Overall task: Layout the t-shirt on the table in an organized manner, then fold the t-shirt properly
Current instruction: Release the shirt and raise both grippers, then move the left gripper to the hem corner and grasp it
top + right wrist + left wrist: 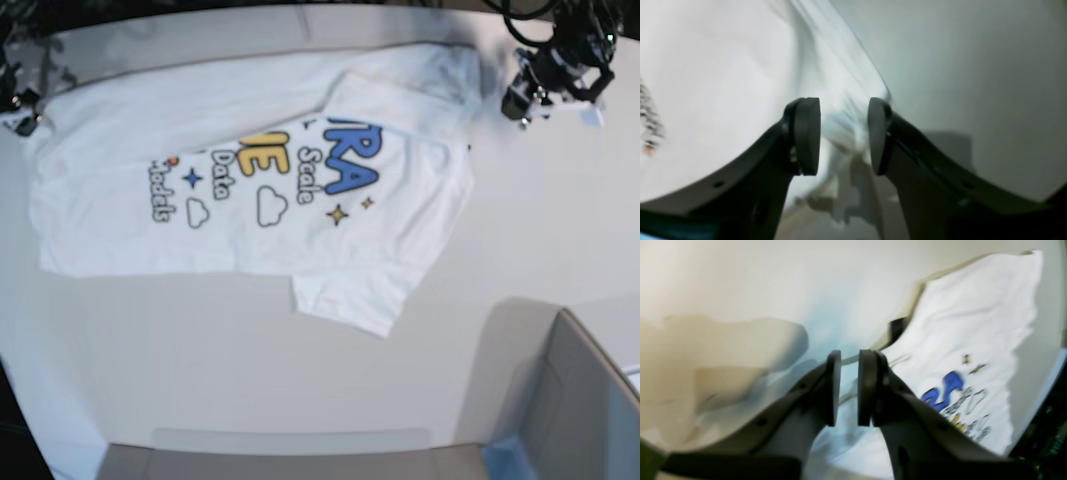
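The t-shirt (120,220) lies sideways on the table (300,370) with its print up, and a fold of cloth covers part of the lettering. One sleeve (350,295) sticks out toward the near side. My left gripper (525,100) hovers just off the collar end; in its wrist view the gripper (849,373) stands narrowly open with nothing between the pads, and the t-shirt (973,323) and its black tag (897,329) lie beyond. My right gripper (843,133) is partly open over the blurred edge of the t-shirt (723,83). In the base view the right gripper (20,118) sits at the shirt's far-left corner.
A grey box (580,400) stands at the near right corner of the table. A grey strip (290,440) runs along the near edge. Cables and arm hardware (570,40) crowd the far right. Bare tabletop (973,66) shows right of the right gripper in its wrist view.
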Controlling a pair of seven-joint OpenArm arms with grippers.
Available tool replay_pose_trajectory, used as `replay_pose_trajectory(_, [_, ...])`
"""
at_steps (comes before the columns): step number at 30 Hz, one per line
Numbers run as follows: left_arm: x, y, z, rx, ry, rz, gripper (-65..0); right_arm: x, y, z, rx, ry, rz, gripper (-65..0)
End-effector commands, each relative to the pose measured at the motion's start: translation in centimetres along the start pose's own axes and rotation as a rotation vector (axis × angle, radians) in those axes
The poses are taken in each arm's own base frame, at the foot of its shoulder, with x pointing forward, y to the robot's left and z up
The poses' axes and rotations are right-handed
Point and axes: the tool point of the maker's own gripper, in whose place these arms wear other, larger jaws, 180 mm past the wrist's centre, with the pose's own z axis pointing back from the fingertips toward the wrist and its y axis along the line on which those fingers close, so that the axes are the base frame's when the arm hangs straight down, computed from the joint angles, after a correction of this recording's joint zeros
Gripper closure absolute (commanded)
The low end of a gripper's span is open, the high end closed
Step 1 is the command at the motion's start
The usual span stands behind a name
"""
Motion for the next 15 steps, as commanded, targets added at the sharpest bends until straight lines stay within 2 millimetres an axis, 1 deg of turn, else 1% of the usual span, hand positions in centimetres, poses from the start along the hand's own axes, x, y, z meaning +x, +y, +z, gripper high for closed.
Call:
replay_pose_trajectory(1, [0.0,-3.0,0.3,-0.110,0.034,0.011,-10.9,3.2,0.2,1.0,-0.001,-0.092,0.037,-24.2])
replay_pose_trajectory(2, [0.4,-4.8,0.2,-0.173,0.037,0.015,-10.9,4.4,0.4,1.5,-0.002,-0.128,0.042,-24.2])
replay_pose_trajectory(4, [1.0,-7.6,0.1,-0.257,0.034,0.006,-10.9,6.0,0.9,2.1,0.002,-0.179,0.051,-24.2])
replay_pose_trajectory(6, [1.5,-9.8,-0.2,-0.306,0.025,-0.019,-10.9,7.6,1.6,2.6,0.010,-0.222,0.070,-24.2])
replay_pose_trajectory(9, [1.8,-13.0,-0.8,-0.358,0.017,-0.082,-11.1,9.4,2.0,2.7,0.019,-0.250,0.091,-24.2])
replay_pose_trajectory(11, [2.1,-14.9,-1.5,-0.363,-0.010,-0.137,-11.2,10.0,3.2,1.7,0.051,-0.243,0.102,-24.2])
replay_pose_trajectory(13, [2.1,-17.0,-2.6,-0.361,-0.043,-0.205,-11.3,10.5,3.9,0.6,0.068,-0.214,0.138,-24.2])
replay_pose_trajectory(15, [1.9,-19.1,-3.7,-0.345,-0.092,-0.295,-11.4,10.2,4.8,-0.9,0.088,-0.165,0.176,-24.2])
